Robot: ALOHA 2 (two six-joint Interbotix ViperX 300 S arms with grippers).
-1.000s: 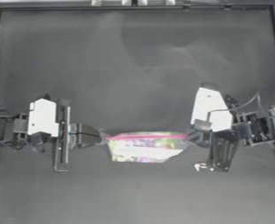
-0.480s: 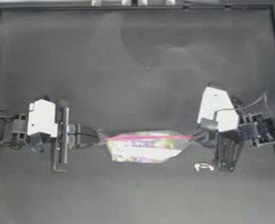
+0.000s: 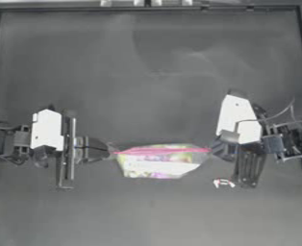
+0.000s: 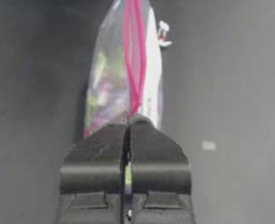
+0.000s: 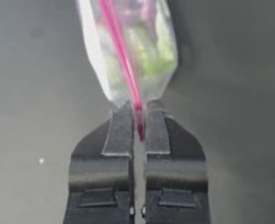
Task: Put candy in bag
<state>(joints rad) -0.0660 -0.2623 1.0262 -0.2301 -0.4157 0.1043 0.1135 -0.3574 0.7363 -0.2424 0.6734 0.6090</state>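
Since the earlier frames your right arm has drawn slightly outward and the bag [image 3: 158, 161] has pulled a touch tauter between the two grippers, while the left side has scarcely shifted; your left gripper [image 4: 128, 120] has its jaws pressed together on one end of the bag's pink strip [image 4: 135, 48], and your right gripper [image 5: 139, 114] has its jaws nearly closed, pinching the other end of that strip, so the pouch hangs stretched between your fingertips with its pastel contents sagging below the strip; the candy [image 3: 223, 182] lies on the table [image 3: 151, 72] just beside your right fingers, on the side the bag's belly hangs toward, apart from the bag and touched by nothing; in the left wrist view it shows as a small white and red piece beside the bag's right edge, near the top; judge the bag as light, soft and slippery film that will crumple or slide if you ease your pinch, so the strip, stiffer than the film, is the right place to hold; the candy looks tiny, light and crinkly, likely to skid on the table, so take it across its body, not its twisted ends; the mouth appears slightly parted already, but you will probably need to open it wider before freeing a gripper for the candy.
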